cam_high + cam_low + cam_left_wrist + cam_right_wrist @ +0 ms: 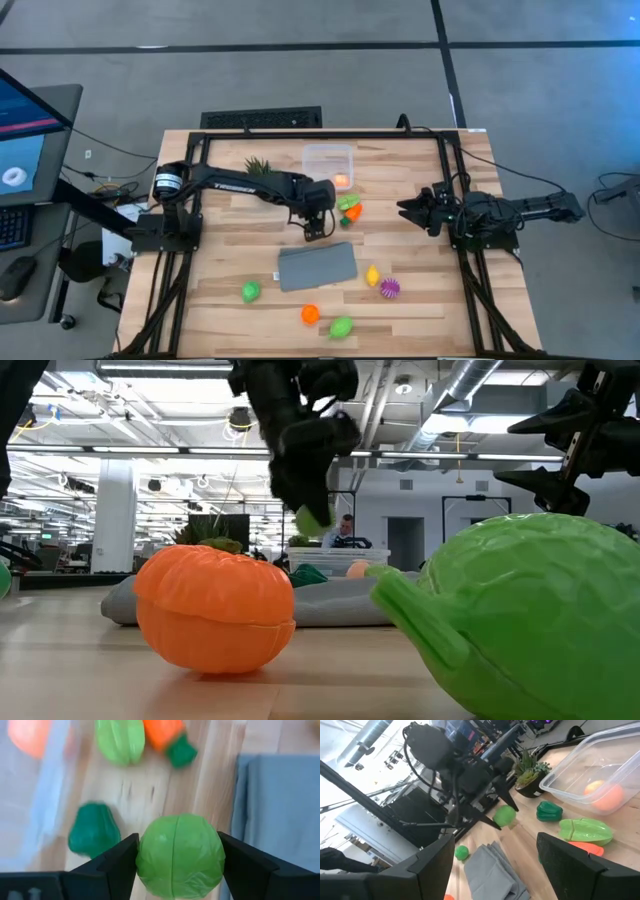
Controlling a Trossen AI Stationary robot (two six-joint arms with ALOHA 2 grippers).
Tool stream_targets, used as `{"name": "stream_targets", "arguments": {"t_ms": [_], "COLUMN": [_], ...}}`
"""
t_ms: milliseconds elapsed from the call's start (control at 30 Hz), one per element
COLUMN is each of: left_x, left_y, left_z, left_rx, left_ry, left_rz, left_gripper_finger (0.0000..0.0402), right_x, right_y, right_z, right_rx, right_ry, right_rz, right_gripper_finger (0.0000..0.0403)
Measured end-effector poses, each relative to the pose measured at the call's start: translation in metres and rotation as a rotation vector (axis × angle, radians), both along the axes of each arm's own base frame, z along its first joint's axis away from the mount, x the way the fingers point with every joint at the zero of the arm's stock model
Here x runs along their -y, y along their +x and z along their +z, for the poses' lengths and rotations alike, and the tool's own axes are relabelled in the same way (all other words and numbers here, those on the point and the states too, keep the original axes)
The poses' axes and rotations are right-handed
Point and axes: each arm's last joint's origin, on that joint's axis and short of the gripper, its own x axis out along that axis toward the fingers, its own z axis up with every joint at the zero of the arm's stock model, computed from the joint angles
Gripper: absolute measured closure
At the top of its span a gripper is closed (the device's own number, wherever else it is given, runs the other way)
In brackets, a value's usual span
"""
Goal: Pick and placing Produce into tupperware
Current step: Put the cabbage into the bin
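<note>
Left end effector (177, 857) clamped on round green produce (180, 855) above tabletop (220, 270); right end effector (410, 211) open, empty. Best carried level over tupperware (328, 165), released low.

From my station the light is bright and even, from ceiling strip lights (180, 452) that glare in the low view. Shadows are soft. The left wrist view smears the tupperware (35, 795); the green ball (179, 854) stays sharper.
</note>
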Motion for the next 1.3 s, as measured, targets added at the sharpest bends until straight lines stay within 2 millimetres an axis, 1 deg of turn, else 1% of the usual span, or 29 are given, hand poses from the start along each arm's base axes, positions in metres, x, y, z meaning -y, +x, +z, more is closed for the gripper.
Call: {"name": "stream_targets", "arguments": {"t_ms": [167, 267, 567, 700, 933, 1100, 1300], "left_x": [-0.002, -0.007, -0.037, -0.053, -0.090, -0.115, -0.137], "left_y": [0.006, 0.008, 0.006, 0.007, 0.006, 0.002, -0.003], "left_z": [0.016, 0.022, 0.025, 0.028, 0.033, 0.036, 0.039], "left_rx": [0.046, 0.060, 0.056, 0.091, 0.174, 0.229, 0.279], "left_ry": [0.070, 0.104, 0.187, 0.215, 0.241, 0.223, 0.196], "left_rz": [-0.012, -0.011, 0.041, 0.068, 0.158, 0.204, 0.246], "left_gripper_finger": [0.0165, 0.0165, 0.0164, 0.0164, 0.0164, 0.0164, 0.0164], "right_x": [0.000, 0.000, 0.000, 0.000, 0.000, 0.000, 0.000], "right_y": [0.000, 0.000, 0.000, 0.000, 0.000, 0.000, 0.000], "right_z": [0.000, 0.000, 0.000, 0.000, 0.000, 0.000, 0.000], "right_rx": [0.000, 0.001, 0.001, 0.001, 0.001, 0.002, 0.002], "right_ry": [0.001, 0.009, 0.011, 0.011, 0.011, 0.016, 0.017], "right_rz": [0.000, 0.000, 0.000, 0.000, 0.000, 0.000, 0.000], "right_gripper_finger": [0.0097, 0.0097, 0.0097, 0.0097, 0.0097, 0.0097, 0.0097]}}
